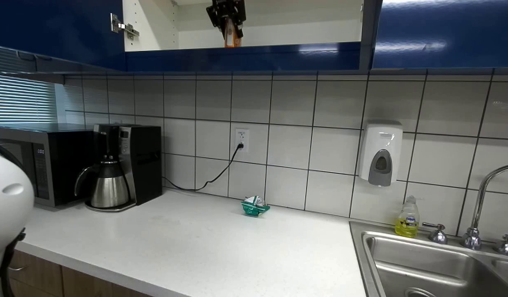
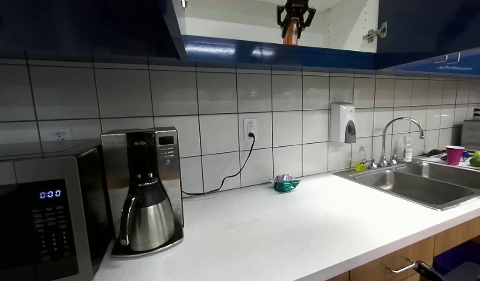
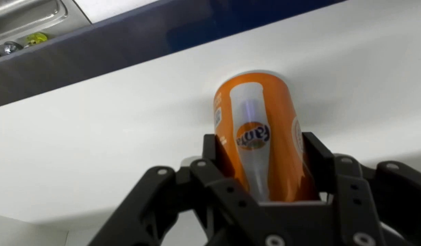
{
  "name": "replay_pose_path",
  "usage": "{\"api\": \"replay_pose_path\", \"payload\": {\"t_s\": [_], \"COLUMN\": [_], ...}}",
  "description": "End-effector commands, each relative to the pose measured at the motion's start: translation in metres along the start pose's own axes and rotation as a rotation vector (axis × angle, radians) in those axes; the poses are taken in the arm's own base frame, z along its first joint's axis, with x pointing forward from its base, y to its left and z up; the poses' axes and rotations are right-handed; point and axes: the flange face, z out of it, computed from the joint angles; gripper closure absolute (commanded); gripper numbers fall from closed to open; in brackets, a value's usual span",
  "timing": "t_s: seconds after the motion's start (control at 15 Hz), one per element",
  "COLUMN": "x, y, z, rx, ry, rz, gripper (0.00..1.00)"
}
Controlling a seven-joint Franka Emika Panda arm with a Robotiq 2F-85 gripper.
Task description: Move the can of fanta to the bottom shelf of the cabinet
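Observation:
The can of fanta (image 3: pixel 253 102) is orange with a pale bottle picture and stands between my fingers in the wrist view. My gripper (image 3: pixel 258 136) is shut on its sides. The can's far end is at or just above the white bottom shelf (image 3: pixel 111 126); I cannot tell if it touches. In both exterior views the can (image 1: pixel 232 38) (image 2: pixel 291 34) points down from the gripper (image 1: pixel 232 33) (image 2: pixel 291 31) inside the open cabinet (image 1: pixel 299 20) (image 2: pixel 232 23). Its lower end is hidden behind the blue front edge (image 1: pixel 245 60) (image 2: pixel 263 52).
Open blue doors (image 1: pixel 55 29) (image 2: pixel 431 31) flank the cabinet. Below are a counter (image 1: pixel 204 247), a teal packet (image 1: pixel 255 206), a coffee maker (image 1: pixel 138 161), a microwave (image 2: pixel 48 210), a soap dispenser (image 1: pixel 381 152) and a sink (image 1: pixel 423 255). The cabinet's side wall (image 3: pixel 22 230) shows in the wrist view.

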Motion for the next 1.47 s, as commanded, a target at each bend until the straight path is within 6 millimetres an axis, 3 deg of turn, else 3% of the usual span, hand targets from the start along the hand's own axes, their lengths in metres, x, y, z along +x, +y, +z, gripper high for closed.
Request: {"api": "replay_pose_path", "payload": {"t_s": [0.0,0.07,0.13,0.2,0.33,1.4], "x": [0.014,0.016,0.017,0.018,0.02,0.006], "y": [0.002,0.003,0.002,0.002,0.002,0.026], "z": [0.002,0.004,0.004,0.005,0.007,-0.009], "rx": [-0.01,-0.011,-0.017,-0.019,-0.019,0.008], "ry": [-0.009,-0.012,-0.014,-0.015,-0.017,-0.04], "rz": [0.012,0.014,0.016,0.016,0.019,-0.02], "gripper": [0.62,0.62,0.25,0.11,0.01,0.0]}}
